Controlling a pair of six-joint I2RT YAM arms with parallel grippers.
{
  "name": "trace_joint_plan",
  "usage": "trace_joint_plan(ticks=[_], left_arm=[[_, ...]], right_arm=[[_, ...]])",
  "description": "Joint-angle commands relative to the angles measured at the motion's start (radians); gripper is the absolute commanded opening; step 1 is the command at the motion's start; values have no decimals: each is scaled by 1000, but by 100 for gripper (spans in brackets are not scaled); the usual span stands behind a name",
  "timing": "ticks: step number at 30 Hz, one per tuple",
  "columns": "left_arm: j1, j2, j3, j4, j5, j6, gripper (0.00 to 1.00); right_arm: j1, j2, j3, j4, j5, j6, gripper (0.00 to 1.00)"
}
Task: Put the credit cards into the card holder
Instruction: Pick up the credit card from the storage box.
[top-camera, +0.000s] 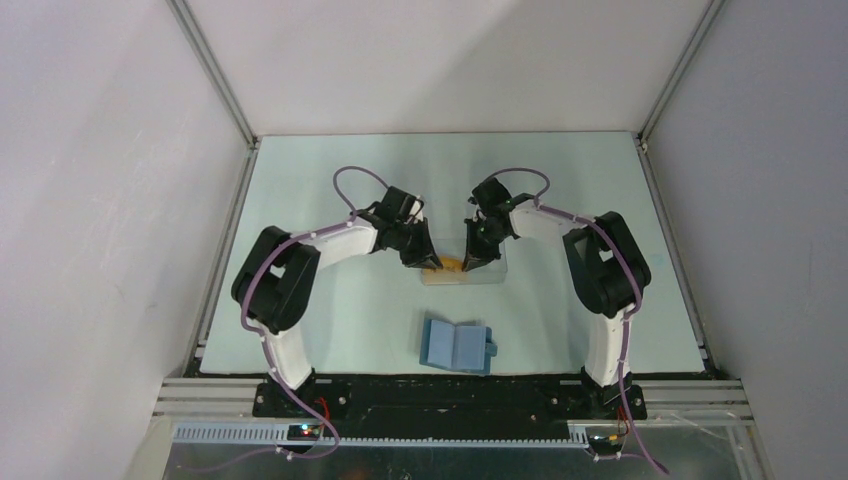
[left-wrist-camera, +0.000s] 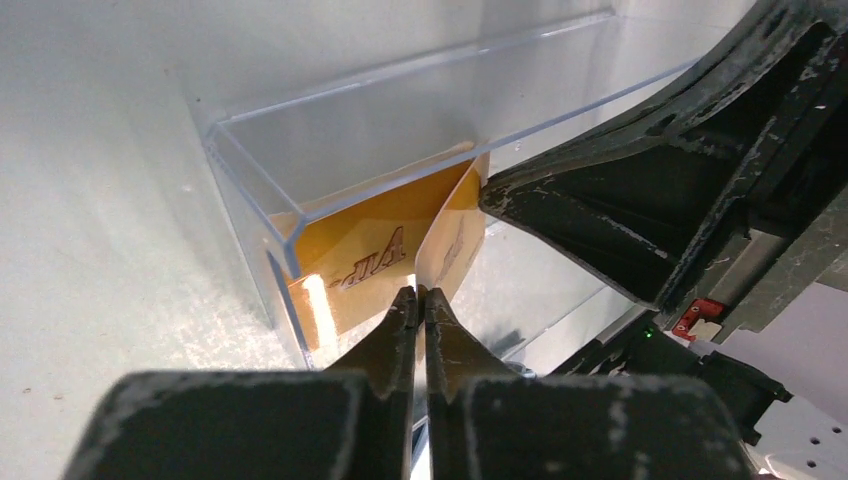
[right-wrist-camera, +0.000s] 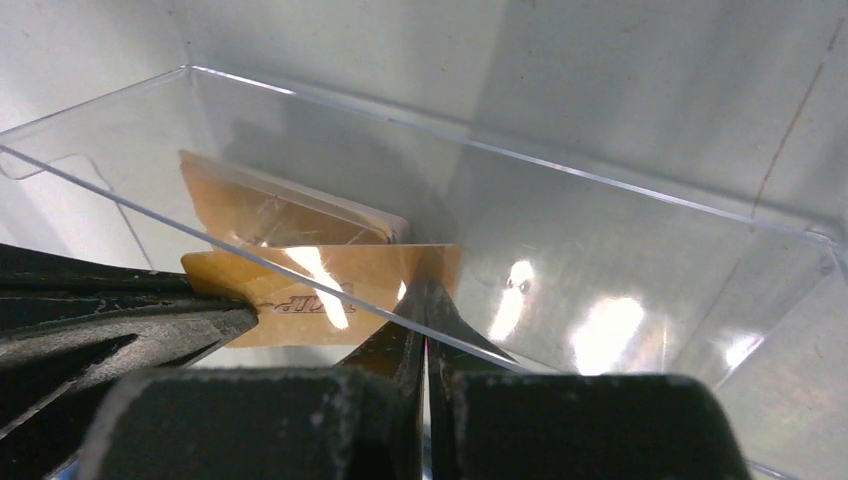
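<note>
Fingers first: your left fingers (left-wrist-camera: 418, 298) are nipped tight on the near edge of one orange credit card (left-wrist-camera: 455, 230). It stands on edge and bows away from them inside the clear box (left-wrist-camera: 420, 65). Your right fingers (right-wrist-camera: 420, 300) are pressed together at that card's other end, and you cannot tell whether they grip it or only touch it. Just beyond the right fingertips and to their left, a stack of credit cards (right-wrist-camera: 285, 205) lies flat on the box floor. The blue card holder (top-camera: 458, 345) lies open on the tabletop (top-camera: 560, 320), well behind both pairs of fingers, toward the arm bases.
</note>
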Motion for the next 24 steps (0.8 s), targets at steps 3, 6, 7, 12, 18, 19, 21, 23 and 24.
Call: trace_joint_plan(ticks=[3,6,7,12,18,19,21,23,24], left_arm=[[-11,-41,32,26,9,8,0],[-13,-69,28,24,-5,9,0],[-12,-82,26,23,-10,7,0],[-13,-111,10,16,-42,-2,0],[-8,-137,7,17,-41,-38,0],[-3,-149,8,17,-42,-42,0],[4,-175,7,20,-47,-52,0],[15,-208,-4,26,-48,-61,0],[19,-236,-8,31,-47,-70,0]], right_arm=[[-3,37,-39,78,-96,21,0],[-5,20,-42,78,-92,25,0],[-9,14,-44,79,-89,25,0],[-40,-53,-85,114,-119,43,14],[-103,-111,-134,165,-204,70,44],[-117,-119,-141,172,-227,75,46],[-138,-157,-168,202,-260,83,54],[-159,-191,-190,231,-301,92,61],[-170,-203,-196,241,-331,95,65]])
